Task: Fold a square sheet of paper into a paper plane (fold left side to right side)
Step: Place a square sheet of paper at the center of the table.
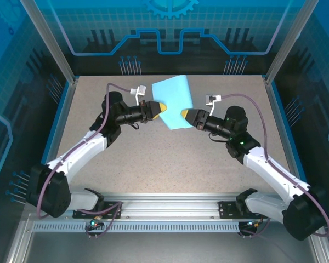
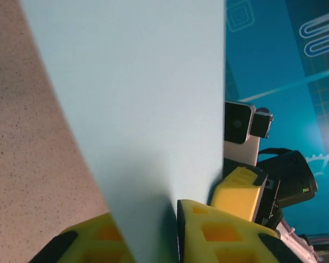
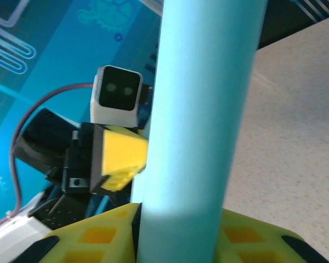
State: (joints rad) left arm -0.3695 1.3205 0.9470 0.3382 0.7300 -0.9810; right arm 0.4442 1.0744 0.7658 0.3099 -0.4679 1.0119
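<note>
LOG | you had the left gripper (image 1: 161, 107) clamped on the square sheet of paper (image 1: 173, 97) | right gripper (image 1: 184, 113) closed on its opposite side | sheet raised above the worktop's (image 1: 153, 164) far-centre, likely so left could swing over right | your right wrist view showed it bowed, and the top view showed it bowed too

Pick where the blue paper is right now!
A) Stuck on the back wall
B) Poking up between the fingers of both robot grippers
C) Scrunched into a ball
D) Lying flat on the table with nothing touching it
B: the blue paper sits between the left gripper and the right gripper, and each wrist view shows it rising out from between that gripper's yellow fingers.
</note>
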